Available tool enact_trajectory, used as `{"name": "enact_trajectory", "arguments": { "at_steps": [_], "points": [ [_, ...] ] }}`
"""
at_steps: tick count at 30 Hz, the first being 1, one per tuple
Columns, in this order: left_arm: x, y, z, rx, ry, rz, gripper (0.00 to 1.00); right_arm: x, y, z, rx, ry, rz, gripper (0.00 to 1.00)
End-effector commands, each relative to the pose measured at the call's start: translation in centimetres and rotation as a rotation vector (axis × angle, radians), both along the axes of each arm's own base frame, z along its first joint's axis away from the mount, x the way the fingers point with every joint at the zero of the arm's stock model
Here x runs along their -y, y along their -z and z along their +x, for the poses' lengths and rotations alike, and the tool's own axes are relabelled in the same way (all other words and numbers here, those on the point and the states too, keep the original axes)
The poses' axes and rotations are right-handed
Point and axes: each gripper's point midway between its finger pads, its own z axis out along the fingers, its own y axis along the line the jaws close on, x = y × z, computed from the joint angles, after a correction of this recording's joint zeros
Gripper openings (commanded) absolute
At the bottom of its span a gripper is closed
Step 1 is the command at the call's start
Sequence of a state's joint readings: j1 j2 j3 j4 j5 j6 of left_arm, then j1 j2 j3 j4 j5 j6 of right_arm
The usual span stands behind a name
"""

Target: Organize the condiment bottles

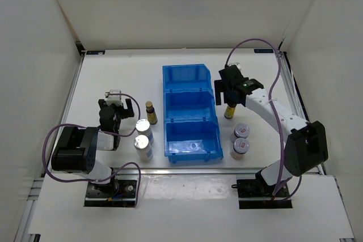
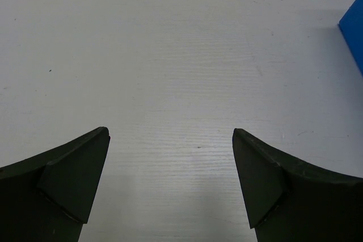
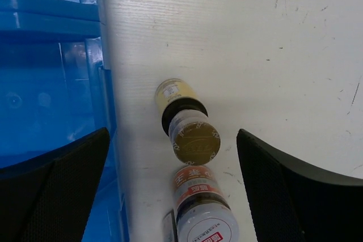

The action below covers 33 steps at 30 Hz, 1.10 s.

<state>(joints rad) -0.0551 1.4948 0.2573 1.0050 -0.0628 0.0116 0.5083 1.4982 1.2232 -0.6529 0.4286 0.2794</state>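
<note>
Right gripper (image 3: 172, 137) is held spread wide, nothing pinched. Amber bottle (image 3: 182, 114) is seen at lower centre of the wrist frame, between the fingers and clear of both, just right of the blue bin (image 3: 51, 55). White-capped bottle (image 3: 203, 211) is seen below it. Left gripper (image 2: 170, 140) is held spread over bare table (image 2: 170, 38). In the top view, second amber bottle (image 1: 150, 109) and silver-lidded shakers (image 1: 143, 127) are seen to its right.

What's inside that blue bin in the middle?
Nothing stands in it: all three compartments of the blue bin look bare, apart from a pale spot, perhaps glare, in the nearest. The walls between them hide a strip of each floor.
</note>
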Motion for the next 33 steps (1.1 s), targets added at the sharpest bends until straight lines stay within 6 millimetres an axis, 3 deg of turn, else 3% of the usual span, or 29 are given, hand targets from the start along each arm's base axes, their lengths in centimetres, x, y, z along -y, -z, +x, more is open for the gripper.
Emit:
{"name": "enact_trajectory", "arguments": {
  "at_steps": [1, 6, 10, 11, 16, 19, 20, 22, 23, 25, 26, 27, 30, 32, 33],
  "points": [
    [0.0, -2.0, 0.7, 0.056, 0.006, 0.004, 1.00, 0.3, -2.0, 1.7, 0.069, 0.089, 0.041, 0.92],
    [0.0, -2.0, 0.7, 0.056, 0.006, 0.004, 1.00, 1.1, 0.2, 1.9, 0.024, 0.122, 0.048, 0.84],
    [0.0, -2.0, 0.7, 0.056, -0.005, 0.007, 1.00, 1.7, 1.2, 2.2, 0.002, 0.129, 0.073, 0.61],
    [0.4, -2.0, 0.7, 0.056, 0.004, 0.007, 1.00, 1.7, 1.2, 2.3, -0.006, 0.127, 0.087, 0.51],
    [0.0, -1.4, 0.3, 0.035, -0.005, 0.008, 1.00, 1.3, 0.5, 2.2, -0.007, 0.114, 0.109, 0.18],
    [0.2, -1.6, 0.4, 0.045, 0.004, 0.006, 1.00, 1.8, -1.6, 2.4, 0.035, 0.128, 0.105, 0.10],
    [0.2, -1.6, 0.4, 0.045, 0.004, 0.006, 1.00, 1.8, -3.5, 2.9, 0.077, 0.133, 0.114, 0.05],
    [0.2, -1.6, 0.4, 0.045, 0.004, 0.006, 1.00, 2.1, -5.1, 3.2, 0.098, 0.140, 0.098, 0.00],
    [0.2, -1.6, 0.4, 0.045, 0.004, 0.006, 1.00, 2.0, -7.3, 3.8, 0.144, 0.136, 0.089, 0.00],
    [0.2, -1.6, 0.4, 0.045, 0.004, 0.006, 1.00, 1.7, -9.4, 4.5, 0.192, 0.129, 0.078, 0.00],
    [0.2, -1.6, 0.4, 0.045, 0.004, 0.006, 1.00, 1.4, -10.1, 4.8, 0.202, 0.115, 0.066, 0.00],
    [0.2, -1.6, 0.4, 0.045, 0.004, 0.006, 1.00, 0.7, -12.2, 5.9, 0.252, 0.112, 0.086, 0.00],
    [0.2, -1.6, 0.4, 0.045, 0.004, 0.006, 1.00, -0.5, -15.8, 7.9, 0.327, 0.097, 0.104, 0.00],
    [0.2, -1.6, 0.4, 0.045, 0.004, 0.006, 1.00, -1.6, -17.0, 9.0, 0.340, 0.067, 0.131, 0.00],
    [0.2, -1.6, 0.4, 0.045, 0.004, 0.006, 1.00, -2.7, -16.5, 9.9, 0.330, 0.041, 0.129, 0.00]
  ]
}}
